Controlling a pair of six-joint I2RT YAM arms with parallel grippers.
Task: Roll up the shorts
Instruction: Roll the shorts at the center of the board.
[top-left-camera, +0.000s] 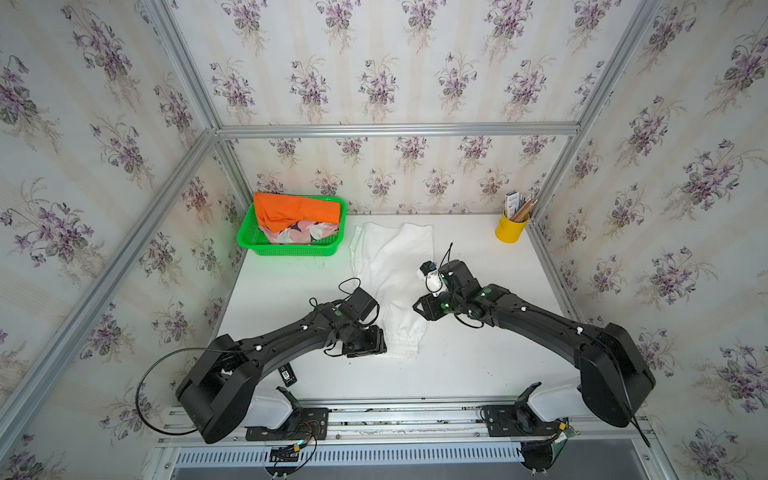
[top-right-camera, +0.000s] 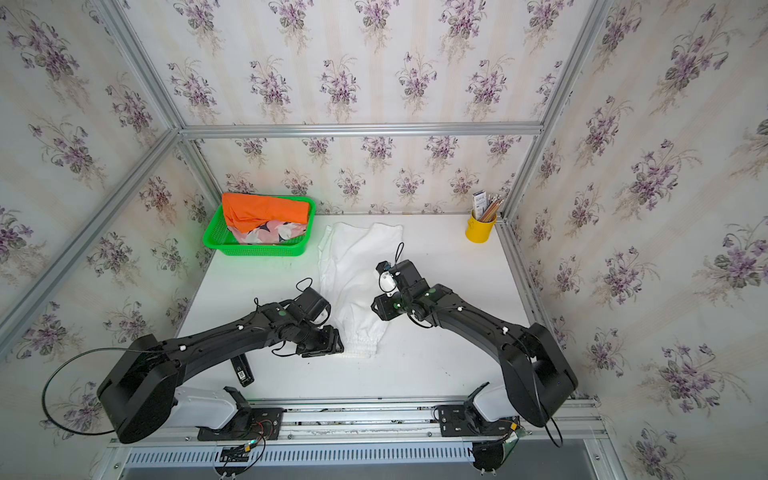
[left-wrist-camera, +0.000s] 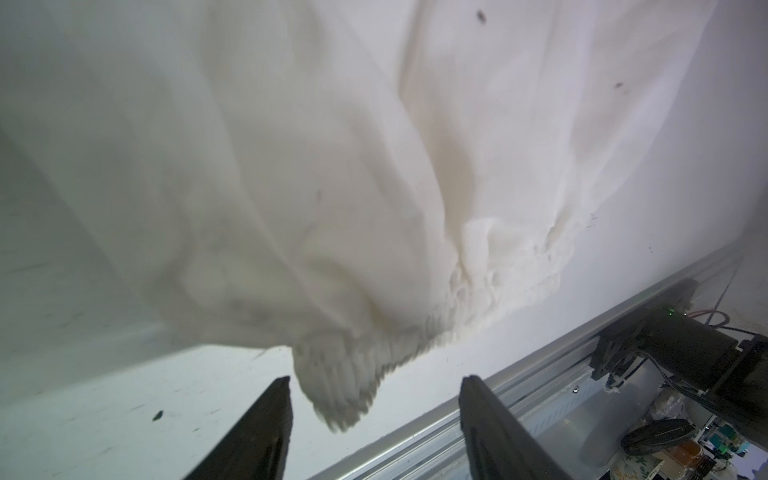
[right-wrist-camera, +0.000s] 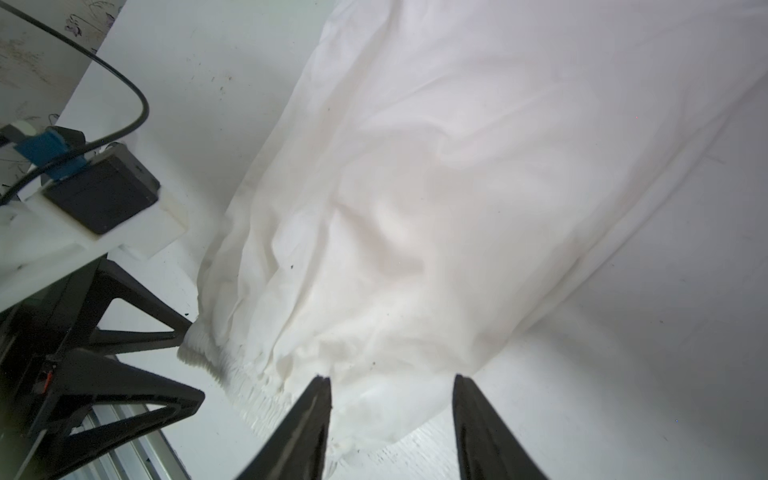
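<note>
The left gripper (left-wrist-camera: 376, 380) and right gripper (right-wrist-camera: 390, 378) are both open, holding nothing, at the near end of the white shorts (top-left-camera: 390, 266).

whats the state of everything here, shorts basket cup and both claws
white shorts: flat on the table, unrolled
green basket: upright, holding two shorts
pink printed shorts: bundled in the green basket, partly covered
orange shorts: bundled on top of the pink printed shorts
yellow cup: upright, holding pencils
left claw: open, at a waistband corner
right claw: open, over the waistband's other end
</note>
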